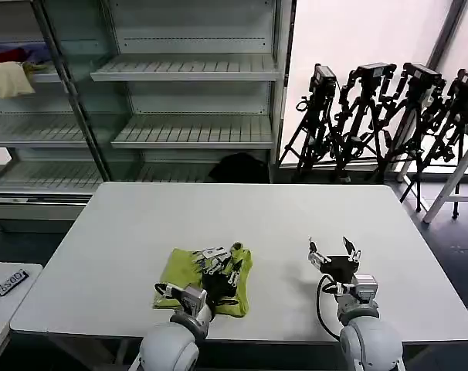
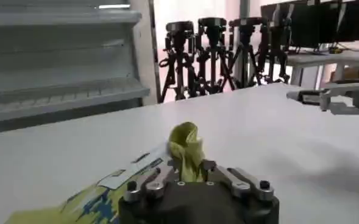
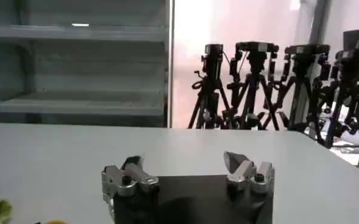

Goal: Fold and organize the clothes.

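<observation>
The left gripper (image 2: 189,172) is clamped on a raised fold of the T-shirt (image 1: 189,270), lying at the table's (image 1: 280,216) 6 o'clock edge. At its 3 o'clock, the right gripper (image 1: 334,254) hovers, fingers spread wide, empty.

Head: high, looking forward and down over white rectangular desk (image 1: 296,216) | Wrists: low, near desk surface, facing forward | Shared: desk, black tripods (image 1: 388,116), grey metal shelving (image 1: 188,100)

Wide bare room on the white rectangular tabletop (image 1: 296,209)

A folded lime yellow-green cotton T-shirt (image 1: 184,270) occupies the near left; black camera tripods (image 1: 373,116) stand beyond the far edge.
</observation>
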Robot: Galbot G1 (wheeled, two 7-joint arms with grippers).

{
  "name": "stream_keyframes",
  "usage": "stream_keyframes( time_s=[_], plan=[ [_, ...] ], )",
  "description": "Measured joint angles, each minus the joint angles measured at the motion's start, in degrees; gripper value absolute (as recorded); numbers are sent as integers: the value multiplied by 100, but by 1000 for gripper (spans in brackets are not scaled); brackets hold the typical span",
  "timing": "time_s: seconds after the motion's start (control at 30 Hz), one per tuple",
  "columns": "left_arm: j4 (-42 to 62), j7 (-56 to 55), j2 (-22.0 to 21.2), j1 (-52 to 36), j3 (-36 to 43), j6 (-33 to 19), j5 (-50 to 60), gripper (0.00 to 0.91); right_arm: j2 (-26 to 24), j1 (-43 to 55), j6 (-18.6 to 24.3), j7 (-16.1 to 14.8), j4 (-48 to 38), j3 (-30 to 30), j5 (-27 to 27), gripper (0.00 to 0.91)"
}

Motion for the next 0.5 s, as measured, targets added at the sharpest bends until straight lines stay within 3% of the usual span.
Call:
stream_keyframes(
  time_s=[0.5],
  plan=[
    [-111,-73,-124,4,76,-61,-33,907,-10,11,-11,-17,8,-16,-2,907]
  ],
)
